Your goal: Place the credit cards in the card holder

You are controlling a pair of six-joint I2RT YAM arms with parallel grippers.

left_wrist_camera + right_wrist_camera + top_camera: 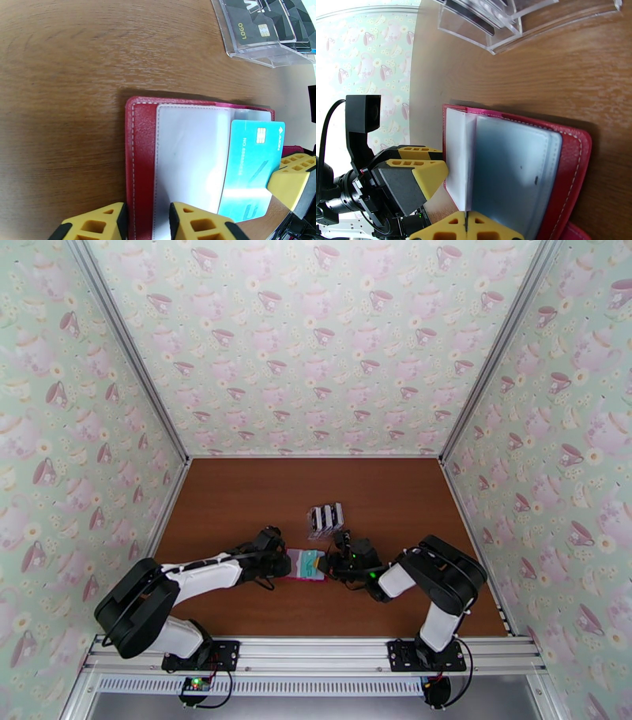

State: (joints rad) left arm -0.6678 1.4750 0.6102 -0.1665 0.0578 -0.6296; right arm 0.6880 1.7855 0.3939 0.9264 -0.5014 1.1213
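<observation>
The red card holder (296, 576) lies open on the table between my two grippers, its pale inner pockets up (140, 158) (572, 165). A teal credit card (249, 165) (310, 562) lies slanted over its right half, one long edge tucked against the clear pocket page. My right gripper (330, 562) (466, 227) is shut on that card's end, and one of its yellow fingers (290, 177) shows at the card's corner. My left gripper (283, 560) (145, 215) is open over the holder's left edge. More cards, black and white, stand in a clear stand (325, 519).
The clear slotted stand (268, 35) (505, 23) sits just behind the card holder, close to the right gripper. Bare brown table (237, 500) lies to the left and behind. Teacup-patterned walls enclose the table on three sides.
</observation>
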